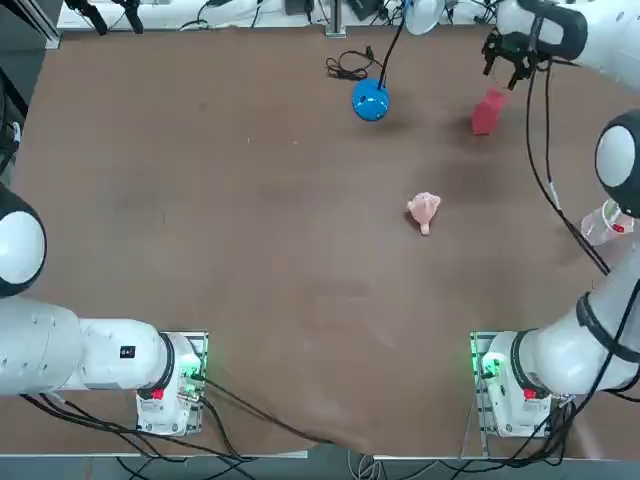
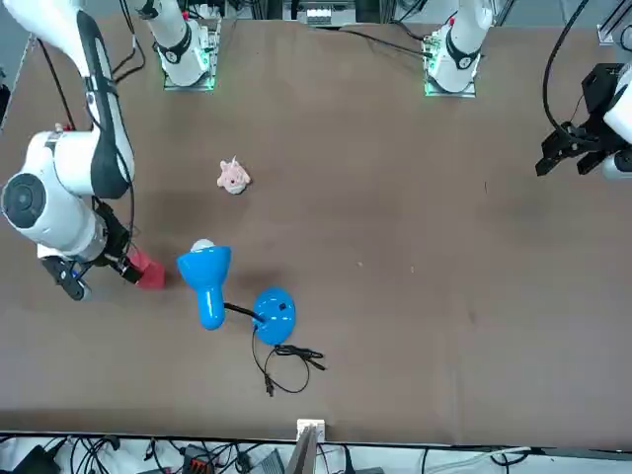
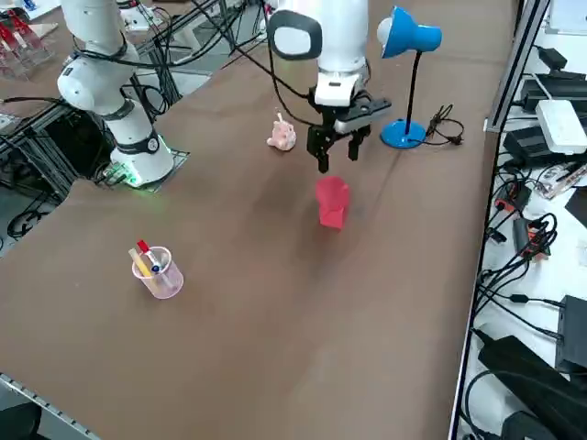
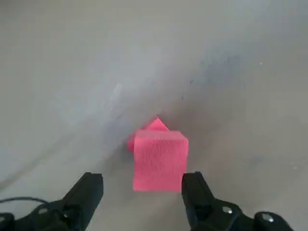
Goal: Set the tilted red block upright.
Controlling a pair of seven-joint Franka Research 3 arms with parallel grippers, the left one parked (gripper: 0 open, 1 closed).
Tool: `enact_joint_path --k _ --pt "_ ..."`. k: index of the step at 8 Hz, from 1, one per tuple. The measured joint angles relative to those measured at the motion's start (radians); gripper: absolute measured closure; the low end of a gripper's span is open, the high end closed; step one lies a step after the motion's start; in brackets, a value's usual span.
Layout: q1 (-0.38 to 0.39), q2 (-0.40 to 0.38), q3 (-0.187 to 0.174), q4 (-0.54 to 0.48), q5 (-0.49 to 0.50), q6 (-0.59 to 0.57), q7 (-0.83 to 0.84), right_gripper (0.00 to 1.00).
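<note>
While my right claw [image 3: 336, 152] is hanging well above the red block [image 3: 331, 202], I am seeing its fingers [image 4: 86, 192] spread wide, one to each side of the block and gripping nothing. That block [image 1: 487, 111] is sitting on the brown counter [image 1: 250, 220] at its far right, leaning rather than standing straight. Close by, the blue lamp [image 1: 370, 100] is standing, and the pale pink lump [image 1: 424, 211] is lying nearer the middle.

No legible text, label, brand, number or sign appears in any view. A small dark plate on the parked left arm [image 1: 127, 352], seen from overhead, carries pale marks too small to read.
</note>
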Motion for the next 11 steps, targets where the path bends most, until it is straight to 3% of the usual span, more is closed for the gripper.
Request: enact_joint_path --k 4,11 --pt "-0.036 0.002 -0.002 -0.027 0.053 0.016 0.024 0.0" --pt "-0.038 0.014 0.001 -0.073 0.056 0.091 0.024 0.0"
